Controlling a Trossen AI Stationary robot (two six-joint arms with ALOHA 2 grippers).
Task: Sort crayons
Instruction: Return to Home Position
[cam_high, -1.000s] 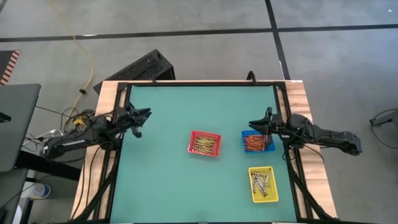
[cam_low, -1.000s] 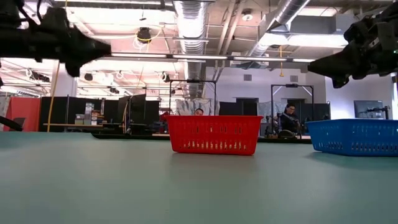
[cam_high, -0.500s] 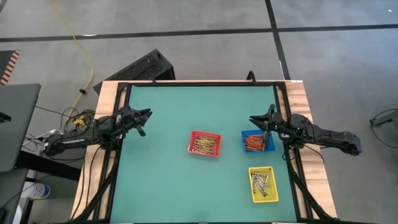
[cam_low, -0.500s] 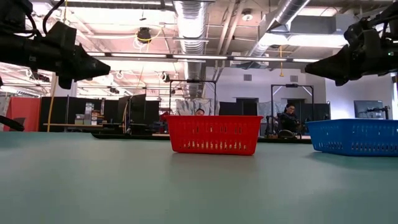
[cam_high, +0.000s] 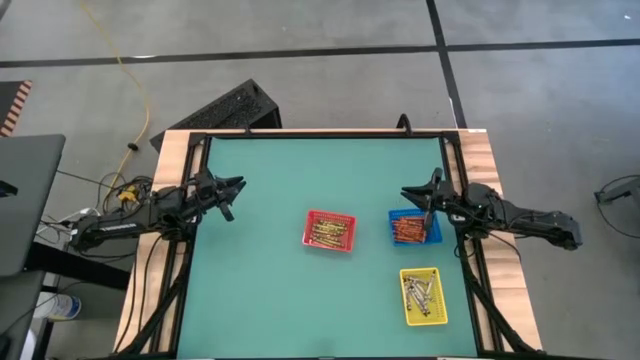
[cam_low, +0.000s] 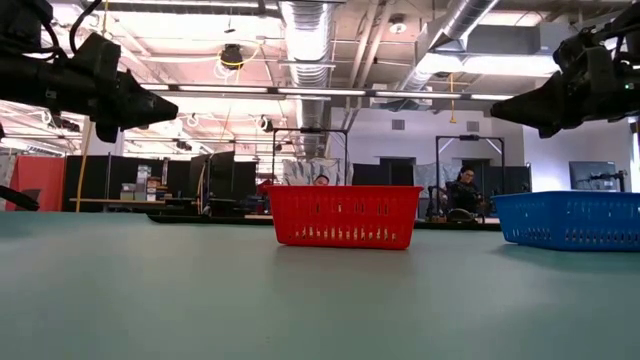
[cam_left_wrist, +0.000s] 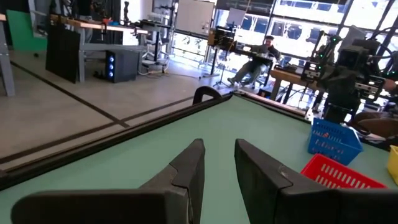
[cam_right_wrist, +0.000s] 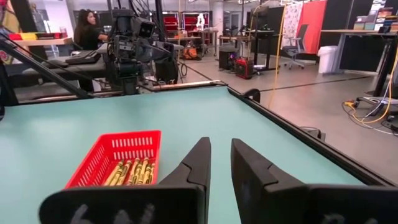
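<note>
Matt green table top (cam_high: 300, 170), wooden border (cam_high: 484, 150), slotted plastic red tray (cam_low: 344, 215)

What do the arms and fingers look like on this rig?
The left arm and right arm are slim, dark, jointed links. The left gripper and right gripper each carry two matte black fingers: flat wedges tapering to blunt tips. No markings are readable.

On the table (cam_high: 260, 290) we find the left half and far strip open; a red tray (cam_high: 329, 231), blue tray (cam_high: 413, 229) and yellow tray (cam_high: 423, 297) block the right.
</note>
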